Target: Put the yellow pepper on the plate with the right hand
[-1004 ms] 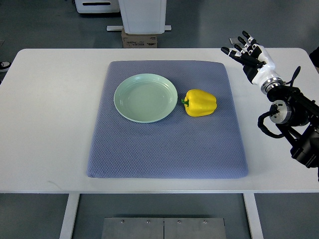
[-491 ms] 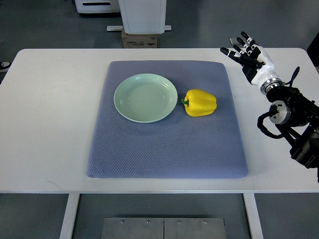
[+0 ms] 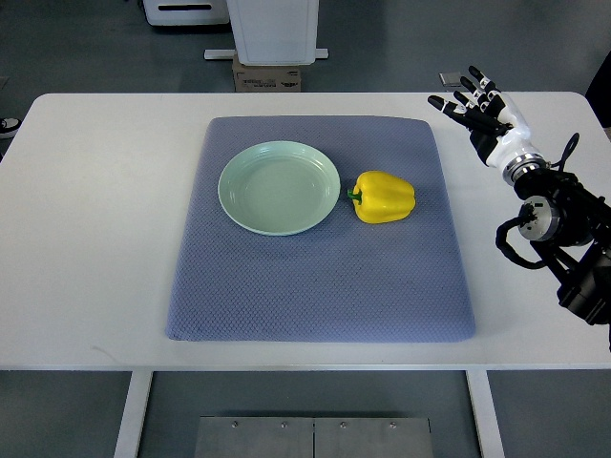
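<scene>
No words can be read anywhere — the small brown box (image 3: 267, 76) past the far edge of the table has print on it, but it is too tiny to make out. The yellow pepper (image 3: 384, 197) is smooth, shiny and lumpy, with a short green stem. It lies on its side on the bumpy blue-grey mat (image 3: 325, 277), just beside the plate (image 3: 279, 187). The plate is round and pale green. The right hand (image 3: 485, 113) is black and white — its fingers are spread wide and hold nothing. It hovers over the white table (image 3: 86, 229), well apart from the pepper.
</scene>
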Robot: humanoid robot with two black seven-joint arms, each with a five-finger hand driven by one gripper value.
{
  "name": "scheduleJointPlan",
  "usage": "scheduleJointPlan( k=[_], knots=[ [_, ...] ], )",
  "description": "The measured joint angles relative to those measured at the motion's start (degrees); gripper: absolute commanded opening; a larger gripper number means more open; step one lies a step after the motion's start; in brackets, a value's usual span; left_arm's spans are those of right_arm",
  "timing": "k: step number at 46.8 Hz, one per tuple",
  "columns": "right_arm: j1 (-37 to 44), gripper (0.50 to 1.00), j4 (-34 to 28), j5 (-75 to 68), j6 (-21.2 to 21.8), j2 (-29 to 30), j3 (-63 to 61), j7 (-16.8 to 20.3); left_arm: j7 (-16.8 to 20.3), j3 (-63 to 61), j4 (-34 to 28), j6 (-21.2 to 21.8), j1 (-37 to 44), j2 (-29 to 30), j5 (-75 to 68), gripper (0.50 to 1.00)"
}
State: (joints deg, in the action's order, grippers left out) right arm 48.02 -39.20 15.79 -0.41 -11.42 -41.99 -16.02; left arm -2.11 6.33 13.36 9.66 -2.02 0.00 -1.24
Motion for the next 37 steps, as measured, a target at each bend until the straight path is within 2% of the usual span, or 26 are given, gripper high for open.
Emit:
scheduleJointPlan(
  k=[13,22,37],
  knots=[
    [-0.24,1.000,-0.33,0.03,0.66,-0.24,2.44,-4.52,0.01,0.00,0.00,0.00,0.00,0.00,0.01,1.000],
    [-0.18,1.000,-0.53,0.33,5.68,-0.81,3.06,-4.71,0.00,0.00,0.00,0.01,0.00,0.00,0.01,1.000],
    [1.09,1.000,-0.81,3.82,7.97,-3.11,8.70,-6.19,0.00,0.00,0.00,0.02,0.00,0.00,0.01,1.000]
  ],
)
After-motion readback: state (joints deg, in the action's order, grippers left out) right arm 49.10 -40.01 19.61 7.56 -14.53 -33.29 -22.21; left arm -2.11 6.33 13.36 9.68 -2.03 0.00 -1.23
